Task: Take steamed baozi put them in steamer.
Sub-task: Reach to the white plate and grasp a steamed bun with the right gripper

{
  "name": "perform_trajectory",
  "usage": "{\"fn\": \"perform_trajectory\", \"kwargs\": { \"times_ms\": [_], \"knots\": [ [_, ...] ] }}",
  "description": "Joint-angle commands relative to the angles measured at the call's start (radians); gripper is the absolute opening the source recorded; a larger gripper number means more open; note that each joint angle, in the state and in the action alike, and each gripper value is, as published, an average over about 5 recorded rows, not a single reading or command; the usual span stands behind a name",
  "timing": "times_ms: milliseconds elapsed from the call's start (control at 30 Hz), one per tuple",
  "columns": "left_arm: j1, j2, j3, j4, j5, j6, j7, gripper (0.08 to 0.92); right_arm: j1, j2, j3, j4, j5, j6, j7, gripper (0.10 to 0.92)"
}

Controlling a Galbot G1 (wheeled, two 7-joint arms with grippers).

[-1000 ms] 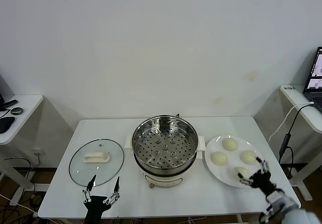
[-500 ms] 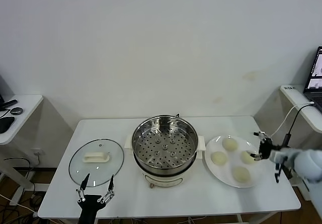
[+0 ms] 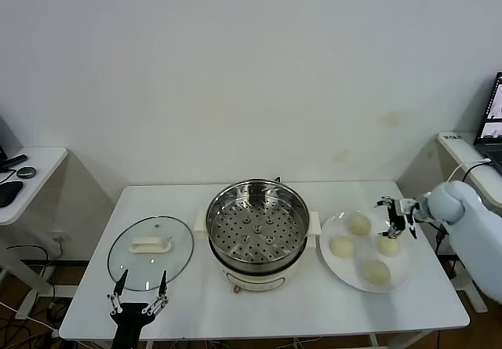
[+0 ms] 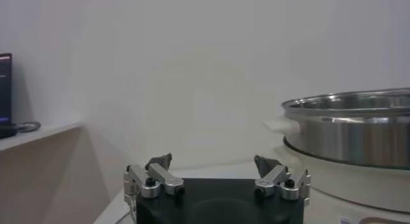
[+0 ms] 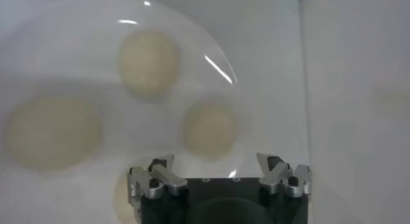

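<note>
The steamer [image 3: 255, 223], a shiny steel pot with a perforated tray on a cream base, stands mid-table with nothing in it; its rim [image 4: 349, 126] also shows in the left wrist view. Several cream-white baozi [image 3: 358, 224] lie on a white plate [image 3: 351, 280] to its right. My right gripper [image 3: 396, 218] hovers open over the plate's far right part, just above one baozi [image 3: 388, 245]. In the right wrist view that gripper [image 5: 218, 164] is open and empty above the baozi [image 5: 209, 129] on the plate [image 5: 96, 27]. My left gripper [image 3: 139, 294] [image 4: 214, 161] waits open near the table's front left edge.
A round glass lid [image 3: 150, 243] with a white handle lies left of the steamer. A side table with a mouse [image 3: 27, 172] stands at the far left. On the right is another side table with a laptop [image 3: 494, 118] and hanging cables [image 3: 447, 208].
My right arm has swung from the table's front right corner down and back over the plate's far side. My left gripper has shifted a little to the left.
</note>
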Motion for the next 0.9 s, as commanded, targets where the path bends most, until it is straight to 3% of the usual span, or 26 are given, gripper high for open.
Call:
{"fn": "perform_trajectory", "kwargs": {
  "times_ms": [33, 900],
  "knots": [
    [-0.001, -0.002, -0.015, 0.002, 0.003, -0.002, 0.000, 0.823, 0.186, 0.081, -0.210, -0.203, -0.024, 0.009, -0.074, 0.823],
    [-0.012, 0.003, -0.040, 0.015, 0.011, -0.021, -0.008, 0.823, 0.186, 0.219, -0.210, -0.313, -0.077, -0.001, 0.020, 0.816]
  ]
}}
